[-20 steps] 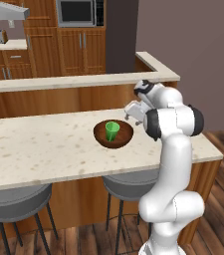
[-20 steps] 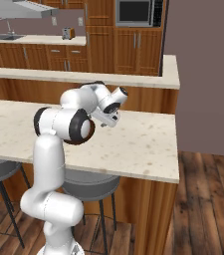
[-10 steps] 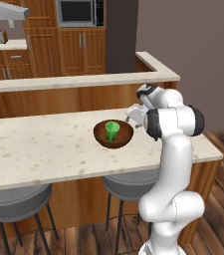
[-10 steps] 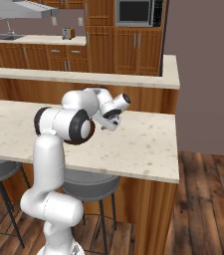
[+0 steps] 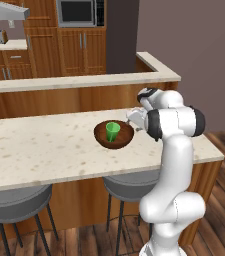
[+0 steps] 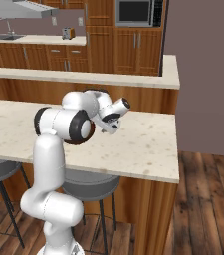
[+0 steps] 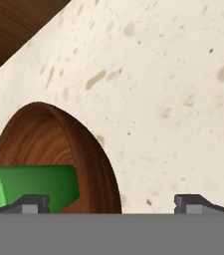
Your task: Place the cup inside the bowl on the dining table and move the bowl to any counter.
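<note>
At centre of the left base view, the green cup (image 5: 112,132) stands inside the wooden bowl (image 5: 114,135) on the table (image 5: 44,150); the gripper (image 5: 134,118), jaws spread and empty, sits beside the bowl's rim, seemingly poised to grasp it.

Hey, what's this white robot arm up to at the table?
The small bright green cup already stands inside the round dark brown wooden bowl on the long beige speckled dining table. The white arm's two-finger gripper hangs open right beside the bowl's rim, one fingertip over the bowl and the other over bare tabletop, holding nothing. The bowl has not yet been carried to a counter.
</note>
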Motion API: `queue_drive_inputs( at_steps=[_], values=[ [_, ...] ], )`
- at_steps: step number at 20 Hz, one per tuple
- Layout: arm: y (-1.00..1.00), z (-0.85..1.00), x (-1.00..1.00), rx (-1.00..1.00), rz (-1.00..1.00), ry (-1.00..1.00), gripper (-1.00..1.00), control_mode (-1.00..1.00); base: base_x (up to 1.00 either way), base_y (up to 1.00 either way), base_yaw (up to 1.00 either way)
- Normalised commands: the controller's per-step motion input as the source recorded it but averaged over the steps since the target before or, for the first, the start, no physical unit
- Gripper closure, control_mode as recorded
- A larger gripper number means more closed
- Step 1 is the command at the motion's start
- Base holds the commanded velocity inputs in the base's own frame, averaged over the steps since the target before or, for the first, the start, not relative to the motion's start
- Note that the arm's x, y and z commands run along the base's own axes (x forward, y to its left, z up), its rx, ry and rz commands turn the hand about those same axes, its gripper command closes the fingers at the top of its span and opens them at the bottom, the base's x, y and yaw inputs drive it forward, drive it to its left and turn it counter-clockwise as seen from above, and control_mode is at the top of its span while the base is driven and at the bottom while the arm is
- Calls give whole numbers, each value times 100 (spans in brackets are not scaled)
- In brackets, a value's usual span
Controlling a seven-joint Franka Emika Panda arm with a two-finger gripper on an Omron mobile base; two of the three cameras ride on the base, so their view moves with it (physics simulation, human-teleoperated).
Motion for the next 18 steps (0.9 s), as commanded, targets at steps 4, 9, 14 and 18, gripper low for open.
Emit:
queue_drive_inputs(
  at_steps=[4,9,14,18],
  values=[
    [1,0,0,0,0,0,-100,-100,0,0,0],
    [5,-1,0,0,0,0,-100,-100,0,0,0],
    [12,-6,0,1,0,0,-100,-100,0,0,0],
    [6,-9,0,0,0,0,-100,-100,0,0,0]
  ],
)
